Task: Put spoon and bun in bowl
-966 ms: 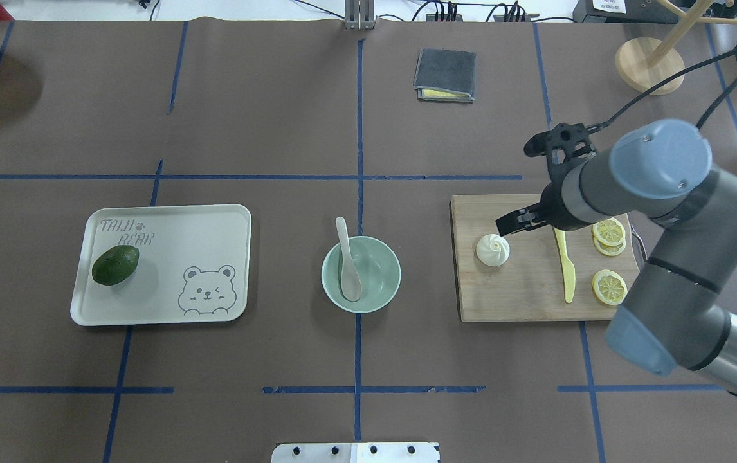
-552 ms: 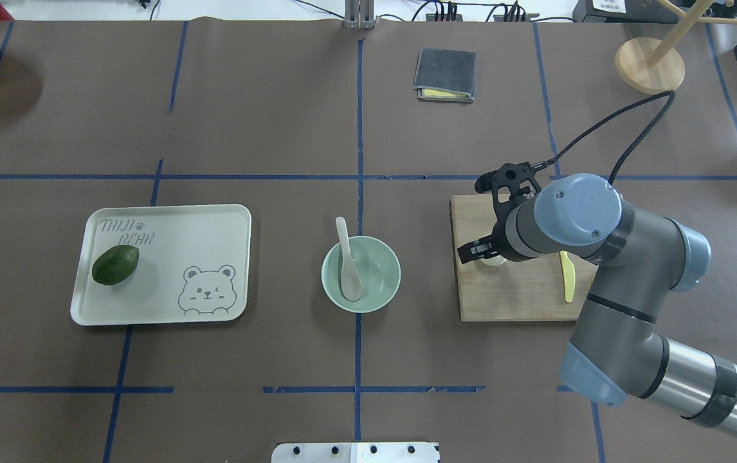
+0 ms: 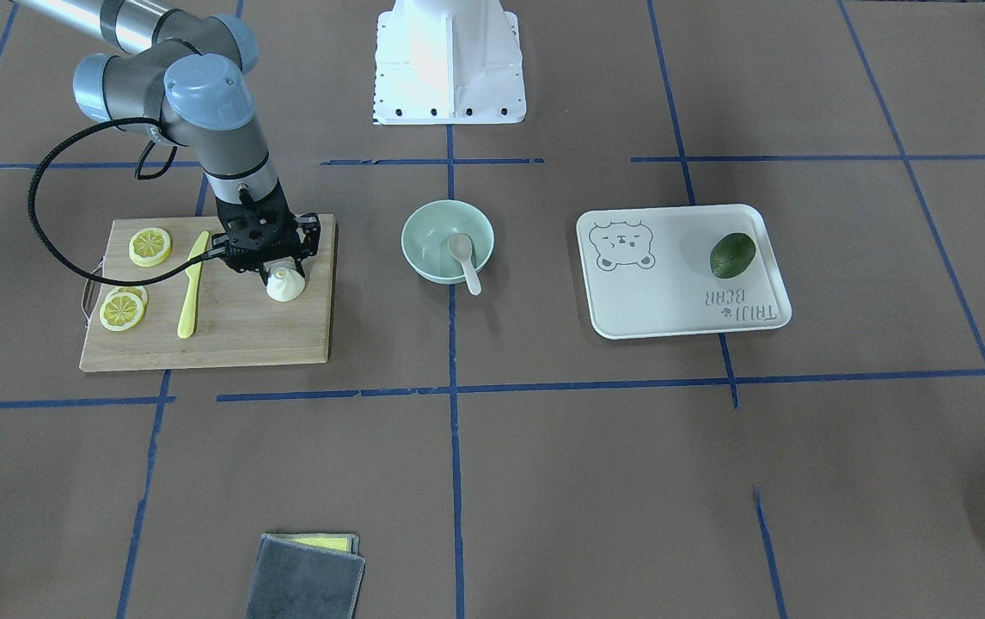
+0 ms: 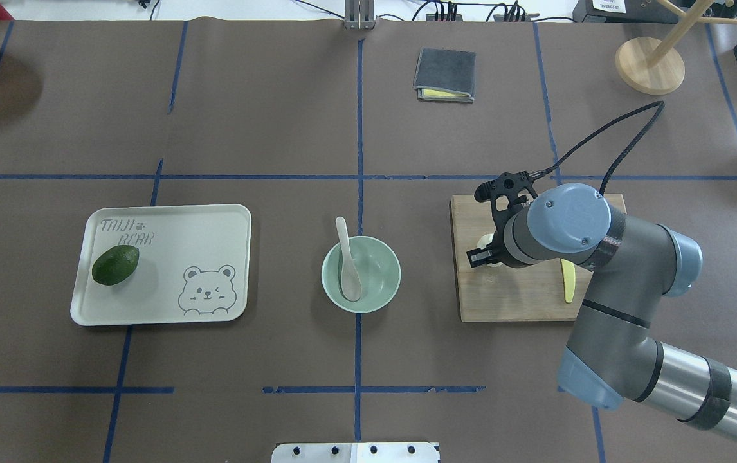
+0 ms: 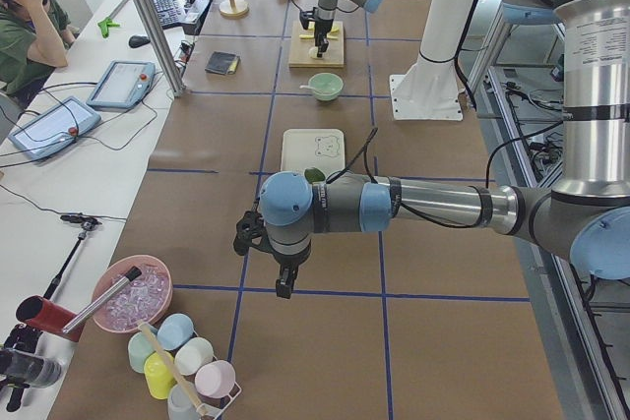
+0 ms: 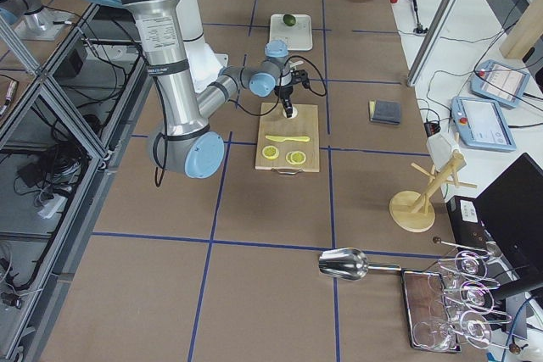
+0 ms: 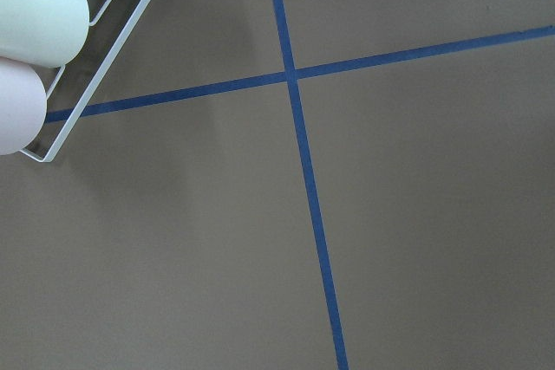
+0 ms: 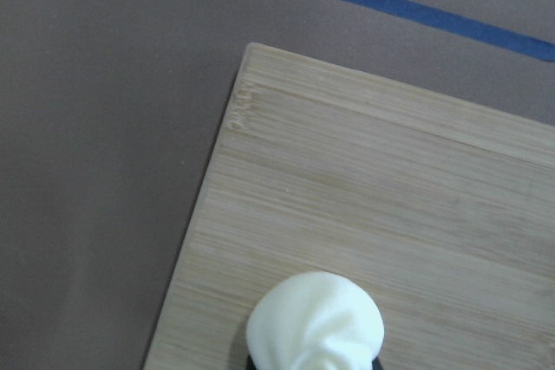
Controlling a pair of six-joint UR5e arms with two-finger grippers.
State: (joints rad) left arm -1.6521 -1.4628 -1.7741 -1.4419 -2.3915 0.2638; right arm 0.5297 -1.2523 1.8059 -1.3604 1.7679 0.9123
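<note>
The white bun (image 3: 284, 284) sits on the wooden cutting board (image 3: 243, 335), near the middle of the edge closest to the bowl. My right gripper (image 3: 273, 262) is low over it, jaws open with a finger on each side. In the overhead view the wrist hides most of the bun (image 4: 485, 241). It fills the bottom edge of the right wrist view (image 8: 316, 322). The off-white spoon (image 4: 347, 263) lies in the mint-green bowl (image 4: 378, 254), scoop inside and handle over the far rim. My left gripper (image 5: 276, 287) hangs far off at the table's left end; I cannot tell whether it is open or shut.
A yellow knife (image 3: 192, 288) and lemon slices (image 3: 149, 246) lie on the board. The bear tray (image 4: 214, 222) with an avocado (image 4: 115, 264) is left of the bowl. A grey cloth (image 4: 445, 74) and wooden stand (image 4: 649, 64) sit at the far side. Cups in a wire rack (image 7: 35, 23) are near my left gripper.
My right arm has swung left across the board and come down over the bun, which now shows only partly from overhead. The spoon, bowl and tray have not moved.
</note>
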